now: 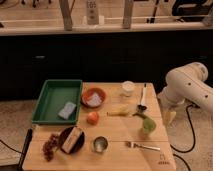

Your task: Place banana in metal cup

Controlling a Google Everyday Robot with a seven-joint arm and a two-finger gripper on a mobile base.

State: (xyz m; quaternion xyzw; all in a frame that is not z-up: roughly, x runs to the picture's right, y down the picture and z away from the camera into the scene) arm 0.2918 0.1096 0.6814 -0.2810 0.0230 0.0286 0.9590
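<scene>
Currently the banana (118, 112) is lying flat on the wooden table (115, 161), near the middle, with its length running roughly left to right. Nothing is touching it. An orange-red fruit (92, 117) is sitting near its left end, and a dark spoon (142, 100) is lying just beyond its right end, handle pointing toward the far edge. A green cup (148, 125) is standing to the right and slightly in front of the banana.

The metal cup (100, 144) is standing upright close to the front edge, well apart from the banana, forward and a little to the left of it. A dark bowl (72, 139) holding a tan block is sitting just to its left, with a dark red bunch of grapes (50, 145) beyond that. A fork (142, 146) is lying to the right of the metal cup.

Farther back, an orange bowl (93, 97) and a white cup (128, 88) are standing side by side, and a green tray (54, 96) is occupying the left side with a grey-blue sponge (66, 110) inside.

The gripper (169, 116) is hanging off the table's right edge below the white arm (190, 85), well apart from the banana and carrying nothing that can be seen; how wide it is standing cannot be told.
</scene>
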